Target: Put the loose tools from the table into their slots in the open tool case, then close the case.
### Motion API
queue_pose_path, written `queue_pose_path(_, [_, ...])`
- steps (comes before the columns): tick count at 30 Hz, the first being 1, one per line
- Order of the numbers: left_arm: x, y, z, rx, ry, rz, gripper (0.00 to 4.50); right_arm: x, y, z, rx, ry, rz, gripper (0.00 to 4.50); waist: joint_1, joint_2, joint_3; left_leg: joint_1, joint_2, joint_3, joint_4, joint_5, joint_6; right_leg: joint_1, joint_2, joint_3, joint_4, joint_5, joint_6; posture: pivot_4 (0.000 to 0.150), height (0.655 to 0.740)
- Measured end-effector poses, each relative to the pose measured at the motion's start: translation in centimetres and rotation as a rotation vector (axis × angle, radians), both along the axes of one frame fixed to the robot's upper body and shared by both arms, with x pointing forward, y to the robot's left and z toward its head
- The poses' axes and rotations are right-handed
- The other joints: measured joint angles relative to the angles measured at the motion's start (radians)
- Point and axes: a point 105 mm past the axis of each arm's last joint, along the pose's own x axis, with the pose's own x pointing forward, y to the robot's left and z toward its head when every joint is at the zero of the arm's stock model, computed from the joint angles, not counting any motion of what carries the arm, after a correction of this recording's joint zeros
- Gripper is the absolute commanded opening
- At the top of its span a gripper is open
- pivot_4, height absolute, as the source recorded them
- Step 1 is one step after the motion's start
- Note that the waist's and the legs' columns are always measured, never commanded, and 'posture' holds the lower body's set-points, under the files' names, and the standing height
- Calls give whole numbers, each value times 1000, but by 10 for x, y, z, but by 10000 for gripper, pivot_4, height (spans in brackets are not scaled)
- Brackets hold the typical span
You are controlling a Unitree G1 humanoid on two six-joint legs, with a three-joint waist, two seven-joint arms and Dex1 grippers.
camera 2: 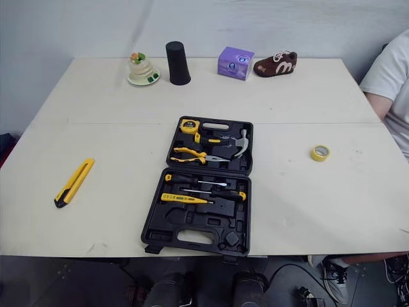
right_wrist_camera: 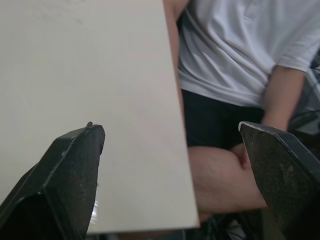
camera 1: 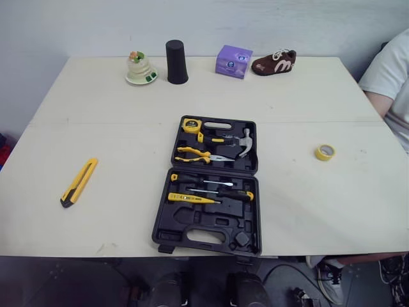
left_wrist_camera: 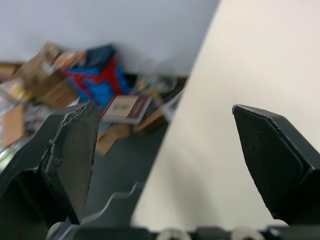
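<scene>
Left gripper (left_wrist_camera: 162, 115): its 2 black fingers (left_wrist_camera: 70, 150) stand wide apart; through the gap I see the table's edge and, past it, cardboard boxes (left_wrist_camera: 45, 85) on the floor.
Right gripper (right_wrist_camera: 171, 127): spread just as wide, with the table's right edge and the seated person's white T-shirt (right_wrist_camera: 235, 50) showing between the fingers.
Tool case (camera 1: 192, 220): lies open and flat at the middle of the table (camera 1: 96, 115), both halves up, the near half at the table's front edge.
Far half: tape measure (camera 1: 190, 125) in the left corner, hammer (camera 1: 245, 142) on the right, yellow-handled pliers (camera 1: 198, 154) below them.
Near half: 2 screwdrivers (camera 1: 204, 182) and a yellow tester pen (camera 1: 188, 198) lie across the top; the moulded recesses nearer the front are vacant.
Utility knife (camera 1: 79, 182): yellow and black, loose on the table well to the left of the case, lying at a slant.
Tape roll (camera 1: 324, 152): small and yellow, lying flat well to the right of the case.
Back row: a cake ornament on a dish (camera 1: 140, 68), a black cup (camera 1: 176, 62) upside down, a purple tissue box (camera 1: 234, 61), a brown shoe (camera 1: 274, 62).
Person (camera 1: 390, 77): sits at the table's right end.
</scene>
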Motion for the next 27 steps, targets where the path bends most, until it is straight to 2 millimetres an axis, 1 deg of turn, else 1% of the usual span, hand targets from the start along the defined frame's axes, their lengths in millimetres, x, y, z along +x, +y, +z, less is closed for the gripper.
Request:
queue_pose_path(2, [13, -12, 8, 12, -10, -72, 44662, 11, 11, -1, 66, -30, 86, 45000, 0, 0, 0, 0, 0, 0, 0, 0, 0, 1, 0, 0, 0, 0, 0, 1500, 7400])
queue_pose_path(4, [21, -25, 11, 8, 16, -141, 44662, 30, 29, 1, 110, -82, 203, 45000, -4, 1, 1, 1, 0, 0, 0, 0, 0, 1, 0, -1, 0, 0, 0, 1500, 7400])
queue_pose_path(6, [34, -44, 9, -18, 56, -241, 44662, 60, 58, 4, 127, -131, 364, 45000, -17, 1, 1, 0, 0, 1, 1, 0, 0, 2, 1, -1, 1, 0, 0, 1500, 7400])
queue_pose_path(7, [43, -58, 9, -27, 78, -309, 44662, 75, 78, 7, 128, -150, 465, 45000, -21, 1, 1, 0, 0, 1, 1, 0, 0, 1, 1, -1, 1, 0, 0, 1500, 7400])
queue_pose_path(8, [48, -66, 9, -35, 93, -347, 44662, 83, 91, 9, 125, -161, 533, 45000, -21, 2, 1, 0, 0, 0, 1, 0, 0, 1, 1, -1, 2, 0, 0, 1500, 7400])
queue_pose_path(9, [53, -74, 9, -46, 120, -380, 44662, 92, 109, 15, 119, -181, 624, 45000, -21, 3, 2, 0, 0, 0, 0, 0, 0, 1, 1, -1, 2, 0, 0, 1500, 7400])
queue_pose_path(10, [56, -77, 9, -54, 138, -392, 44662, 95, 119, 18, 113, -186, 672, 45000, -20, 4, 2, 0, 0, 0, 0, 1, 1, 0, 1, -2, 3, 0, 0, 1500, 7400])
queue_pose_path(11, [60, -81, 8, -92, 190, -403, 44662, 101, 140, 24, 106, -205, 762, 45000, -17, 4, 2, -1, 1, 0, 0, 4, 5, 0, 2, -3, 6, 0, 0, 1500, 7400])
queue_pose_path(14, [67, -97, 8, -149, 277, -456, 44662, 105, 177, 34, 89, -233, 906, 45000, -9, 4, 2, -2, 0, 0, -1, 3, 6, -1, 2, -4, 6, 0, 0, 1500, 7400])
queue_pose_path(16, [75, -115, 8, -182, 341, -509, 44662, 106, 218, 40, 58, -280, 1056, 45000, -3, 4, 2, -2, 0, 0, 0, 3, 6, 0, 2, -3, 6, 0, 0, 1500, 7400])
queue_pose_path(17, [78, -129, 7, -206, 369, -549, 44662, 105, 242, 42, 60, -301, 1139, 45000, 0, 4, 2, -2, 0, 0, 1, 3, 6, 0, 2, -3, 6, 0, 0, 1500, 7400])
queue_pose_path(18, [78, -133, 6, -220, 386, -562, 44662, 104, 253, 44, 59, -313, 1177, 45000, 2, 4, 2, -2, -1, 0, 1, 3, 5, 0, 1, -3, 6, 0, 0, 1500, 7400])
queue_pose_path(19, [78, -142, 1, -257, 425, -581, 44662, 102, 271, 50, 82, -340, 1229, 45000, 4, 4, 3, -2, -1, 0, 1, 3, 4, -1, 1, -2, 6, 0, 0, 1500, 7400])
queue_pose_path(21, [79, -148, -3, -283, 455, -590, 44662, 99, 286, 57, 93, -359, 1279, 45000, 5, 4, 3, -2, 0, 0, 1, 2, 4, -1, 2, -2, 6, 0, 0, 1500, 7400])
queue_pose_path(23, [89, -154, -4, -290, 482, -583, 44662, 94, 306, 64, 85, -363, 1367, 45000, 10, 3, 3, -2, -1, -2, 1, 3, 2, -2, 2, -3, 5, 0, 0, 1500, 7400])
queue_pose_path(25, [96, -158, -5, -275, 514, -580, 44662, 90, 322, 67, 77, -368, 1437, 45000, 11, 3, 3, -3, -1, -2, 1, 2, 0, -2, 2, -3, 5, 0, 0, 1500, 7400])
queue_pose_path(27, [103, -163, -5, -259, 526, -582, 44662, 89, 325, 65, 93, -357, 1448, 45000, 10, 3, 3, -3, -1, -1, 1, 3, 1, -2, 2, -3, 7, 0, 0, 1500, 7400])
